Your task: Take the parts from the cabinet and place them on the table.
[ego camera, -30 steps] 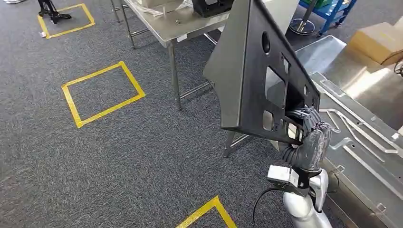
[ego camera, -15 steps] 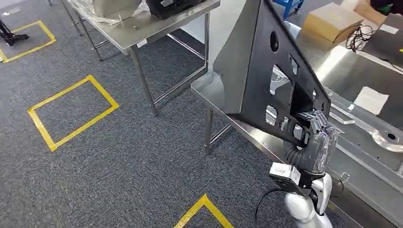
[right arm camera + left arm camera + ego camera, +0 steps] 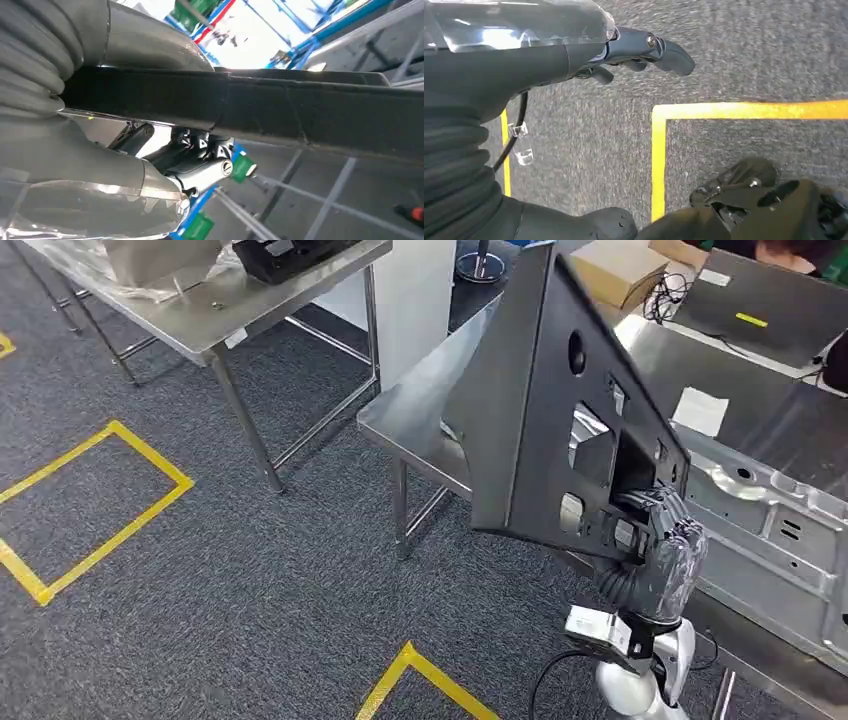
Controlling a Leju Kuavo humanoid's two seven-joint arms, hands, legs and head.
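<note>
Transit phase nearly done, judged from the head view: whole scene shifted across the last second, so camera and robot turning, not the furniture; steel table [image 3: 420, 405] now at an angle from centre to right, floor with yellow tape squares [image 3: 90, 500] still filling the left and lower part. Black panel part [image 3: 545, 410] held upright and tilted, clear of the tabletop, gripped at its lower cut-out edge by right hand [image 3: 655, 540], fingers wrapped through the opening and closed on it; grip unchanged across the frames. Stamped sheet-metal part [image 3: 780, 520] already lying on the table to the right, cardboard box [image 3: 625, 270] beyond. Placement still outstanding; lowering onto bare surface near the table's corner judged the next requirement. Right wrist view adds the panel's edge [image 3: 280, 112] crossing just above the fingers [image 3: 205, 172], confirming the clamp. Left wrist view adds left hand [image 3: 574, 50] hanging over carpet, fingers loosely curled, holding nothing.
</note>
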